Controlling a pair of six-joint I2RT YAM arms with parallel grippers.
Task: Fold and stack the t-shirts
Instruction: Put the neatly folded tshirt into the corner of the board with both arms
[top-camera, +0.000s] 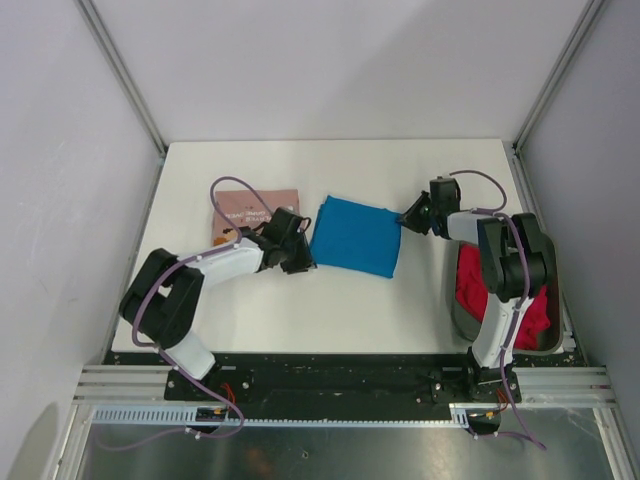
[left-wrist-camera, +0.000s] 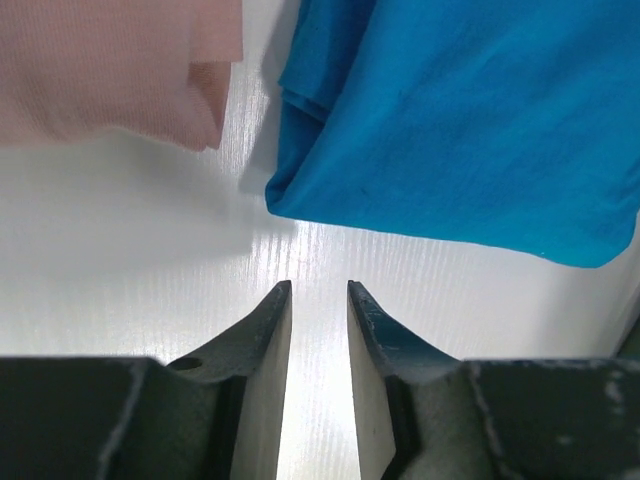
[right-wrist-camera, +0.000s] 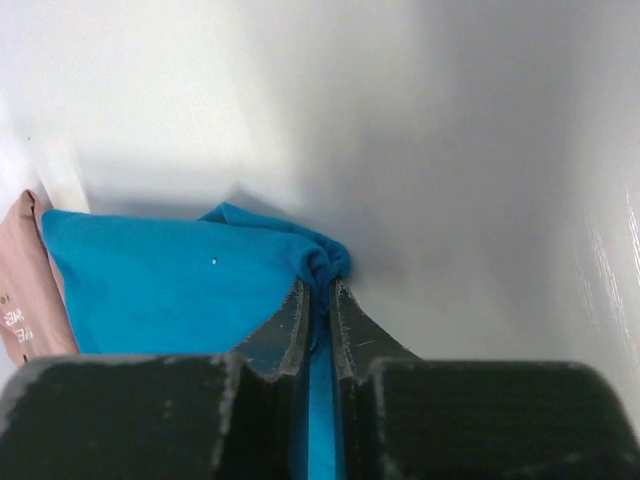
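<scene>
The folded bright blue t-shirt (top-camera: 354, 236) lies mid-table; it also shows in the left wrist view (left-wrist-camera: 470, 120) and the right wrist view (right-wrist-camera: 170, 285). My right gripper (top-camera: 405, 219) is shut on the blue shirt's right corner, the cloth bunched between its jaws (right-wrist-camera: 318, 290). My left gripper (top-camera: 303, 262) is open and empty, its tips (left-wrist-camera: 319, 290) just short of the shirt's near-left corner. The folded dusty pink t-shirt (top-camera: 250, 210) lies left of the blue one, partly under the left arm, and shows in the left wrist view (left-wrist-camera: 110, 65). The red t-shirt (top-camera: 500, 295) lies crumpled in the basket.
A dark grey plastic basket (top-camera: 462, 318) stands at the table's right edge under the right arm. Grey walls enclose the table on the left, back and right. Bare white tabletop (top-camera: 330, 310) lies in front of the shirts.
</scene>
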